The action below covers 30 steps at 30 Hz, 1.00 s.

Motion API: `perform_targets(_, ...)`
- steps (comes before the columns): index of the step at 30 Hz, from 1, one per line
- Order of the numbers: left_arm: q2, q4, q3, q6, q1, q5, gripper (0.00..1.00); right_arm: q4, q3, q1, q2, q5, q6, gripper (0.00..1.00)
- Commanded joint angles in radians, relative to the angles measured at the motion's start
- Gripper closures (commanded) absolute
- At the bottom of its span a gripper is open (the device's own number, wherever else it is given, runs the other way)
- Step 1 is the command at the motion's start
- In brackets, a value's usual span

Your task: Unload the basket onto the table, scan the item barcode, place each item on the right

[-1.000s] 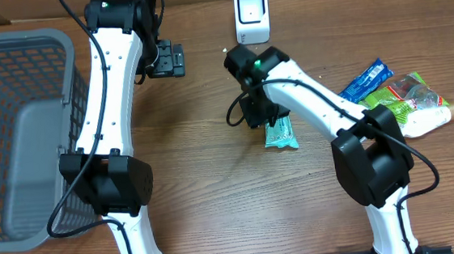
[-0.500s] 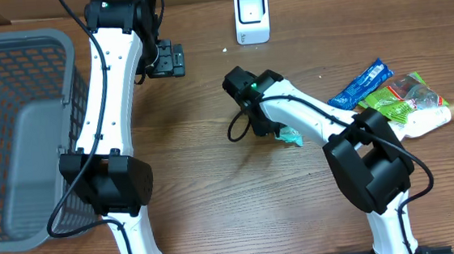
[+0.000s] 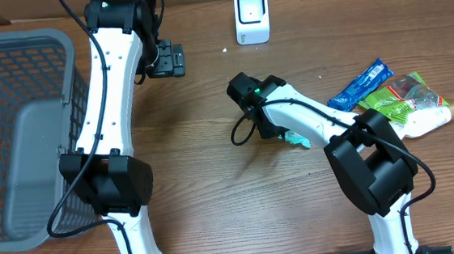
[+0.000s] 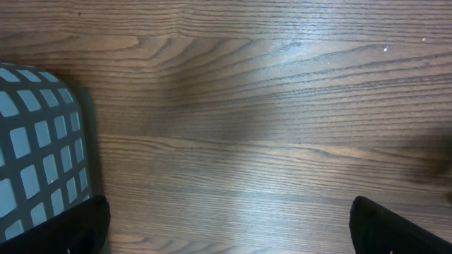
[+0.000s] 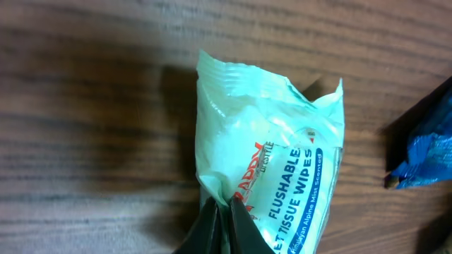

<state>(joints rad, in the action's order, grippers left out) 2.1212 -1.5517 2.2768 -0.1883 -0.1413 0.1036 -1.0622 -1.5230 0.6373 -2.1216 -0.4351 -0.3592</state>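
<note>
Right gripper (image 5: 222, 214) jaws pinch the flushable wipes pack (image 5: 275, 162), its label unreadable from overhead; left gripper (image 4: 229, 226) jaws spread above the wooden surface (image 4: 247, 106).

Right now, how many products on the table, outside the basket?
4. A wipes pack is pinched in the right tool mid-table. A blue packet, green bag and white tube are clustered at the right edge. More may hide under that cluster.
</note>
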Motion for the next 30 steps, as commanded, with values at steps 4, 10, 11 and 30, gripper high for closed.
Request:
perform_targets(4,0.005,0.001,-0.003,-0.018,0.003,-0.011,0.0,-0.028,-0.082,-0.043,0.038,0.352,0.087,0.96)
perform_targets(10,0.005,0.001,-0.003,-0.018,0.003,-0.011,0.0,-0.035,-0.109,-0.15,0.164,0.724,0.196,0.96)
perform_targets(11,0.005,0.001,-0.003,-0.018,0.003,-0.011,0.01,-0.043,-0.109,-0.173,0.179,0.775,0.212,0.96)
perform_targets(30,0.005,0.001,-0.003,-0.018,0.003,-0.011,0.0,0.003,-0.013,-0.355,0.195,1.11,0.304,0.96)
